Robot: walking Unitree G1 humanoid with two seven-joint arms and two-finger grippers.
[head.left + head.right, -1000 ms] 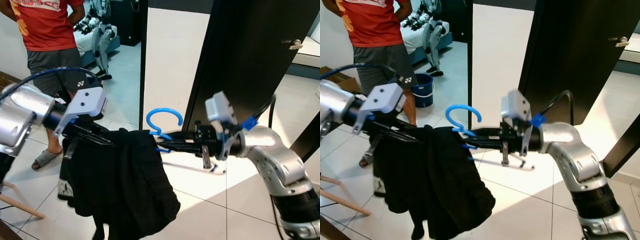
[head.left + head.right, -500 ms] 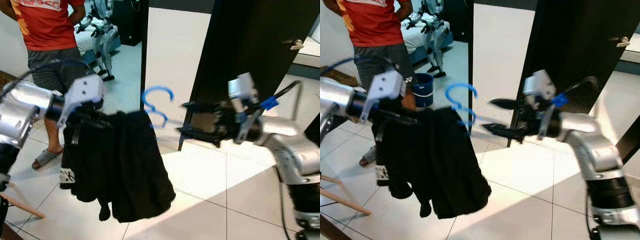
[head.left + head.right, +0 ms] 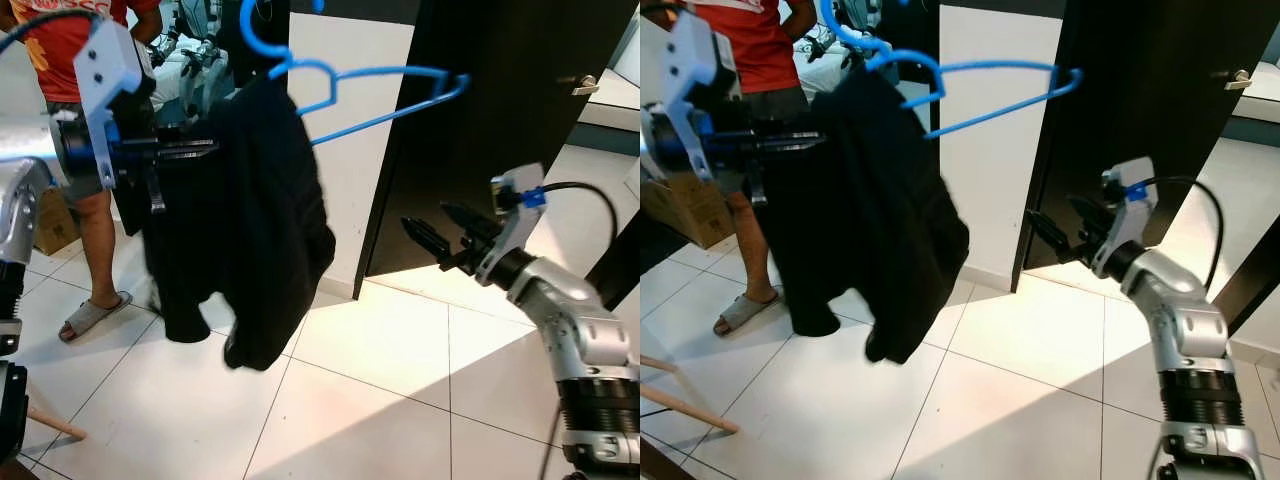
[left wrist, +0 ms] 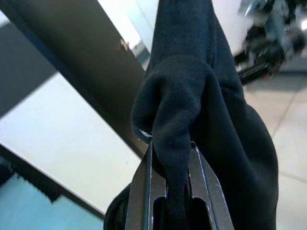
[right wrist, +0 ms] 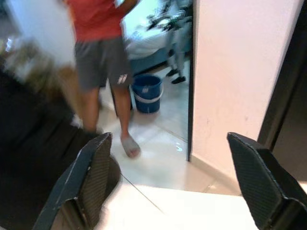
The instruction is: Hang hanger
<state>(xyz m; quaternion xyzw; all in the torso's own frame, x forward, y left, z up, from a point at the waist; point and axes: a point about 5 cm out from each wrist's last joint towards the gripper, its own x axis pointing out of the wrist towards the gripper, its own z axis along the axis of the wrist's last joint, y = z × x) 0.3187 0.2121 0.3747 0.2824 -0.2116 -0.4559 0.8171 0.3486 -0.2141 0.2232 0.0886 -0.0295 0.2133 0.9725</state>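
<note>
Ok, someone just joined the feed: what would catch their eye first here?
The blue hanger with the black garment draped on it, held high on the left by the left gripper, shut on the cloth. On the right, the right gripper hangs open and empty before the dark door. A person in a red shirt stands behind.

Little can be read here. At the far left a person's red shirt (image 3: 55,45) carries white lettering along the top edge of the left eye view; the letters look like "SC", cut off by the frame, and the rest cannot be made out. On the person's grey shorts (image 5: 98,62), near the hem, sits a small white logo mark, too blurred in the right wrist view to read as letters. No other text, numbers or labels are legible on the dark door (image 3: 500,120), the white wall panel (image 3: 990,130) or the blue bucket (image 5: 146,93).
</note>
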